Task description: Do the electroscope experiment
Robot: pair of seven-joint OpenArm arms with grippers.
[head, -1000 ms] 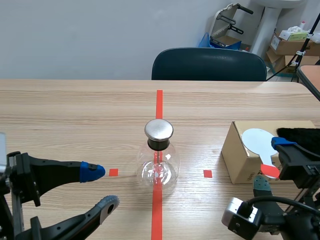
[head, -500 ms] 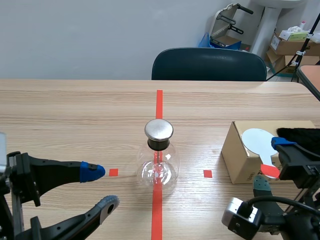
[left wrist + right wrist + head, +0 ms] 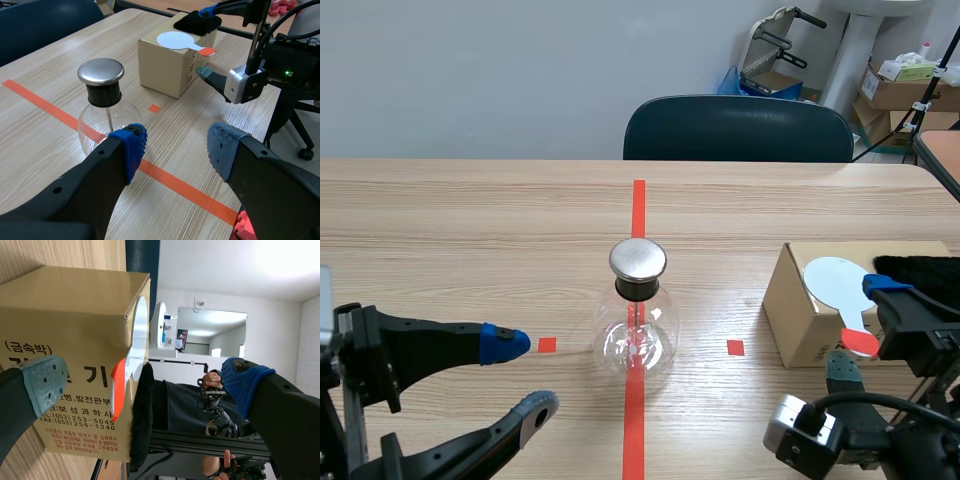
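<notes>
The electroscope (image 3: 637, 318) is a clear glass flask with a black neck and a round metal cap, standing on the red centre line; in the left wrist view the flask (image 3: 103, 112) is just ahead of my left gripper (image 3: 175, 145), which is open and empty. A white paddle with a red handle (image 3: 840, 288) and a black fur cloth (image 3: 917, 270) lie on a cardboard box (image 3: 798, 315) at the right. My right gripper (image 3: 865, 325) is open beside the box, level with the paddle's red handle (image 3: 118, 385).
A dark blue chair (image 3: 737, 128) stands behind the far table edge. Boxes and equipment (image 3: 905, 80) clutter the back right of the room. Small red tape squares (image 3: 735, 347) flank the flask.
</notes>
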